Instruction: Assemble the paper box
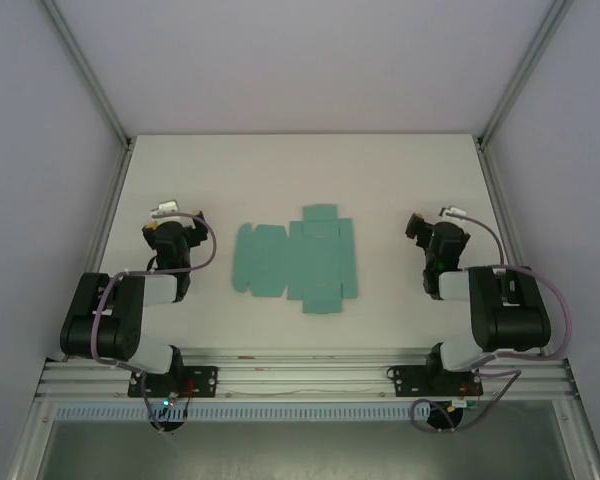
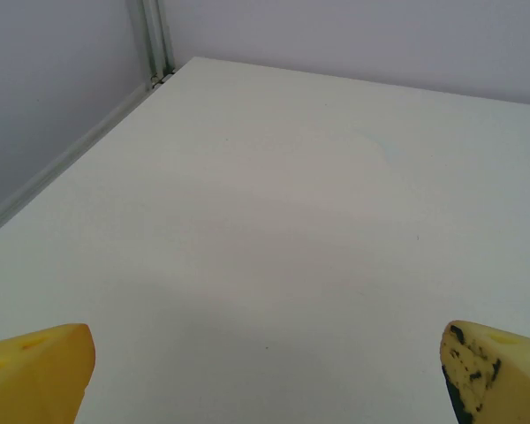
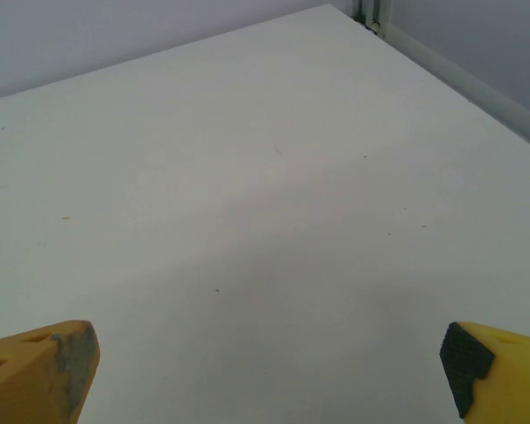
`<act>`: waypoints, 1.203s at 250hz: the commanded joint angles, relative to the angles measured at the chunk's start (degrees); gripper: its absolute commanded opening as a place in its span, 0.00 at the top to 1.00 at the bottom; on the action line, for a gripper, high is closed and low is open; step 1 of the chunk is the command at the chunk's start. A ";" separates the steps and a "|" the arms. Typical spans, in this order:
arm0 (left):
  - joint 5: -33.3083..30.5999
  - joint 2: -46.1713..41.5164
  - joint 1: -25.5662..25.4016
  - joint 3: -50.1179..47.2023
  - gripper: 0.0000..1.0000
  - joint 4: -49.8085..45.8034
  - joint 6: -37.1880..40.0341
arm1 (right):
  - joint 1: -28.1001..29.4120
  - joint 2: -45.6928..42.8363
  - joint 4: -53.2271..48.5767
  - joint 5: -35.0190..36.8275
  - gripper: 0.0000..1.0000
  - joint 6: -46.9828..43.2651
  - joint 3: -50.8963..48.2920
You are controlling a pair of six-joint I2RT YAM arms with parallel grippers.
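Flat paper box (image 1: 295, 262): likely light, floppy, creasable; best pinched at an edge flap. Spread, empty: left fingers (image 2: 44, 371), right fingers (image 3: 44, 371).

The wrist cams chop a lot off here. On the left tool (image 2: 267, 353), the yellow fingers (image 2: 35, 375) poke in at the bottom corners, tips in frame and everything behind them cut away by the lower edge. Same deal on the right tool (image 3: 269, 353): both fingertips (image 3: 490, 367) are clipped at the bottom. From overhead, each tool's fingers sit mostly tucked under black wrist hardware, so the gap can't be read there. The paper box (image 1: 296, 262) is big enough overhead to make out fold lines and tabs. The counter (image 1: 380, 180) runs off the bottom edge in both wrist views.
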 commanded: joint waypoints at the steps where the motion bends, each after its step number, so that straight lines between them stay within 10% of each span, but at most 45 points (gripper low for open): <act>1: 0.47 -0.05 0.56 -0.49 0.00 1.92 1.00 | -0.06 -0.85 -0.09 0.03 0.00 0.45 0.61; 191: 0.55 0.02 0.52 -0.40 0.00 1.78 1.18 | -0.08 -0.80 -0.09 0.02 0.00 0.60 0.70; 225: 11.09 0.98 0.56 2.36 0.00 -1.96 5.48 | -0.09 -0.77 -0.17 -0.06 0.00 0.58 0.71; 301: 11.27 0.78 0.76 2.52 0.00 -2.38 5.17 | -0.08 -0.93 0.31 0.11 0.01 0.46 0.50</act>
